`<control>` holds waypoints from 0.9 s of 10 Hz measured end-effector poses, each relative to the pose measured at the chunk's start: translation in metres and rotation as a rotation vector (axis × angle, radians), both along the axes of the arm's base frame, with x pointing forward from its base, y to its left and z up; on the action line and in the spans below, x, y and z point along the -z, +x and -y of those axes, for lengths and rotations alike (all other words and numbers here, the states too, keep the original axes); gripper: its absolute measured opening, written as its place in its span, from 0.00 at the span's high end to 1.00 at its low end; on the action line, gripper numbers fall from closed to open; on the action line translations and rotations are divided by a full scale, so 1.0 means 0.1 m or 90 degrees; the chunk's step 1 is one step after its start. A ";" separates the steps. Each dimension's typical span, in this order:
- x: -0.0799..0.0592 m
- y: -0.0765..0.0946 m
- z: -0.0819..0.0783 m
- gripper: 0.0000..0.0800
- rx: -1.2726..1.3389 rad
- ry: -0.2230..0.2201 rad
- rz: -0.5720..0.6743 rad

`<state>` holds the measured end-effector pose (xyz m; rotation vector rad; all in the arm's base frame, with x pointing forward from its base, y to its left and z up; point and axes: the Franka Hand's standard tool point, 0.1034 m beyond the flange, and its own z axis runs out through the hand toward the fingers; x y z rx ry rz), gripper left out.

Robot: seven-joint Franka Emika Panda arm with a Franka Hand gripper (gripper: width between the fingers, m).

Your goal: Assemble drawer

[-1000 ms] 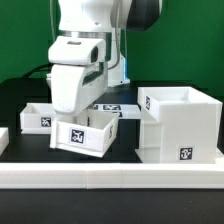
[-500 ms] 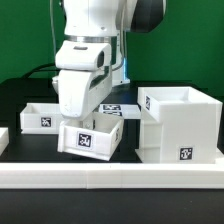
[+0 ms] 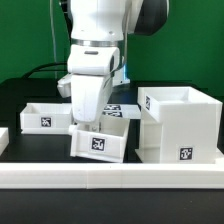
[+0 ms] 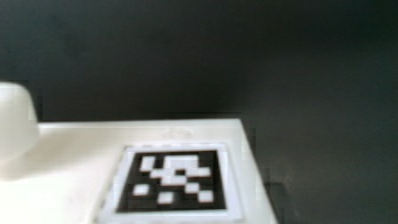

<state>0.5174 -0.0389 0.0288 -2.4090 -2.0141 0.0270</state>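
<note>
The tall white drawer housing (image 3: 180, 125) stands at the exterior view's right, open at the top, with a tag low on its front. My gripper (image 3: 93, 125) reaches down into a small white tray (image 3: 102, 142) and is shut on it. It holds the tray tilted, just off the black table, close to the housing's left side. The fingertips are hidden by the tray. The wrist view shows the tray's tagged white face (image 4: 169, 175) close up. A second tray (image 3: 40, 116) sits on the table at the exterior view's left.
A long low white rail (image 3: 110, 178) runs along the front edge. The marker board (image 3: 120, 108) lies flat behind the held tray. A green wall stands behind the table. A blurred white shape (image 4: 15, 120) fills one edge of the wrist view.
My arm has carried the held tray toward the exterior view's right, closer to the housing. The tray has levelled a little. The other tray and the housing have not moved.
</note>
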 end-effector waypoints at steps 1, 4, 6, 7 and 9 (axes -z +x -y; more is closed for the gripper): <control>0.00 -0.01 0.05 0.95 0.006 -0.001 0.000; 0.03 -0.04 0.16 0.95 -0.023 0.014 0.006; 0.04 -0.04 0.16 0.95 -0.030 0.034 0.007; 0.05 -0.04 0.09 0.95 -0.036 0.034 0.005; 0.08 0.00 0.03 0.95 -0.038 0.038 -0.010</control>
